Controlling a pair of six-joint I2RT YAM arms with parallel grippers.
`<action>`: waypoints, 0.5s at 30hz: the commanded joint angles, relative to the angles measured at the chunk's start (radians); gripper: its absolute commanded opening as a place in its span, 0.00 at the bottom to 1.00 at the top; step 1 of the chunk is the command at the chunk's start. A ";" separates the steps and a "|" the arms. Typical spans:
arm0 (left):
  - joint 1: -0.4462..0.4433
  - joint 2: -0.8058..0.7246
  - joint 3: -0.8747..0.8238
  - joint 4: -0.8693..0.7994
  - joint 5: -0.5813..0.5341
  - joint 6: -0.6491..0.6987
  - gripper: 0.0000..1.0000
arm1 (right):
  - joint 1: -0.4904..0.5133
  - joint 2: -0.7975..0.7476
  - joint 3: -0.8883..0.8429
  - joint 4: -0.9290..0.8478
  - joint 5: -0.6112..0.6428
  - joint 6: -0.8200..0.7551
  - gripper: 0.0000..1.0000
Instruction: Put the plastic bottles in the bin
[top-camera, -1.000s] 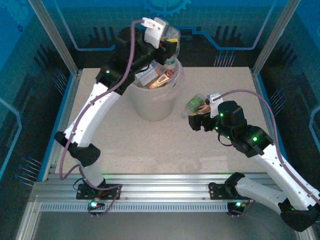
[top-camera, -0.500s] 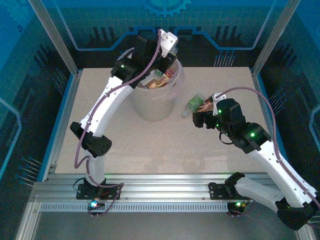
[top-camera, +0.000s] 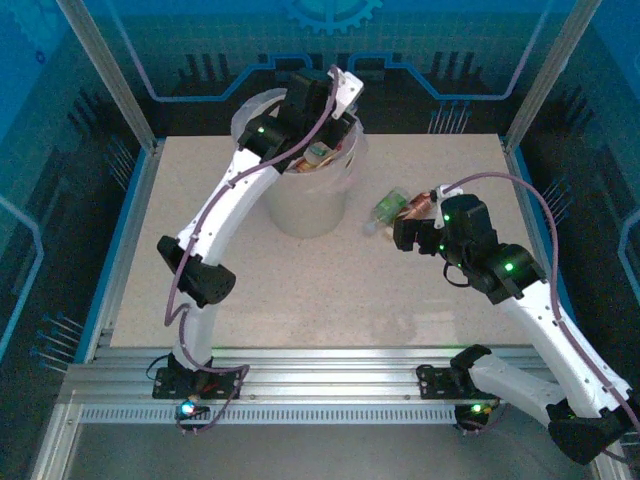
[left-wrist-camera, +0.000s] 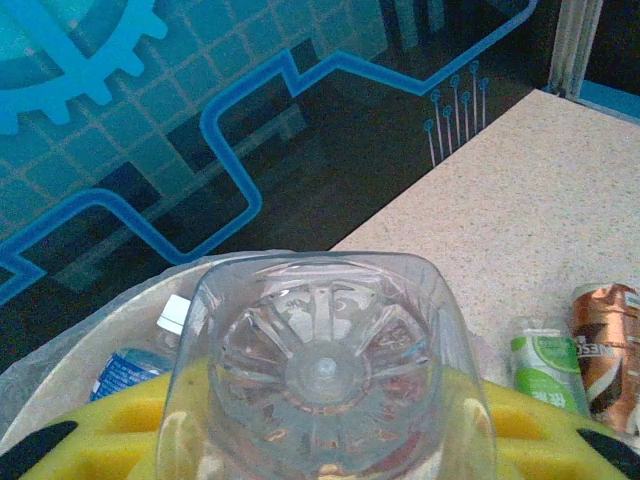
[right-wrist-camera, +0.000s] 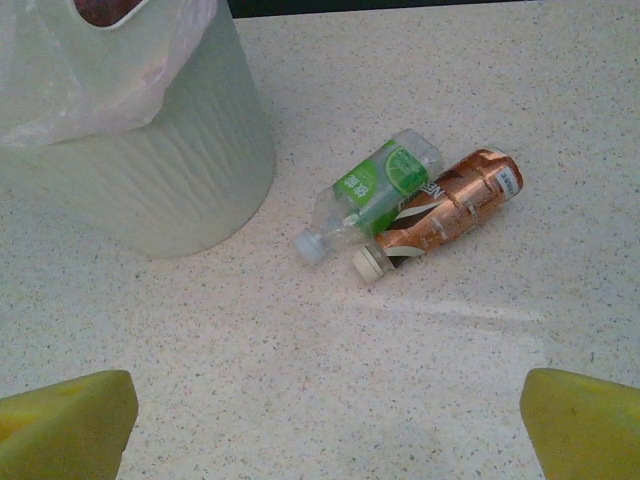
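My left gripper (left-wrist-camera: 325, 425) is shut on a clear plastic bottle (left-wrist-camera: 325, 350), whose ribbed base faces the wrist camera between the yellow fingers (left-wrist-camera: 80, 430). It hangs over the bin (top-camera: 300, 210), a whitish bucket with a bag liner, where a blue-labelled bottle (left-wrist-camera: 125, 372) lies inside. From above, the left gripper (top-camera: 322, 120) is at the bin's far rim. Two bottles lie side by side on the table right of the bin: a green-labelled one (right-wrist-camera: 375, 195) and a copper one (right-wrist-camera: 445, 210). My right gripper (right-wrist-camera: 328, 420) stands open and empty, just short of them.
The bin (right-wrist-camera: 150, 170) stands close to the left of the two lying bottles. The back wall panel (left-wrist-camera: 200, 120) rises right behind the bin. Speckled tabletop (top-camera: 300, 290) stretches in front of the bin and the right arm.
The left arm has stretched further over the bin with the clear bottle in its grip. The right gripper has shifted slightly right, staying near the two lying bottles.
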 joint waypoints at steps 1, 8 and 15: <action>0.016 0.056 0.008 -0.096 -0.066 0.030 0.23 | -0.022 -0.015 -0.001 -0.019 -0.011 0.018 1.00; 0.015 -0.020 -0.010 -0.002 -0.031 -0.036 0.23 | -0.035 -0.012 -0.010 -0.012 -0.027 0.018 1.00; 0.017 -0.253 -0.348 0.472 -0.028 -0.142 0.26 | -0.042 0.000 -0.024 -0.002 -0.049 0.019 1.00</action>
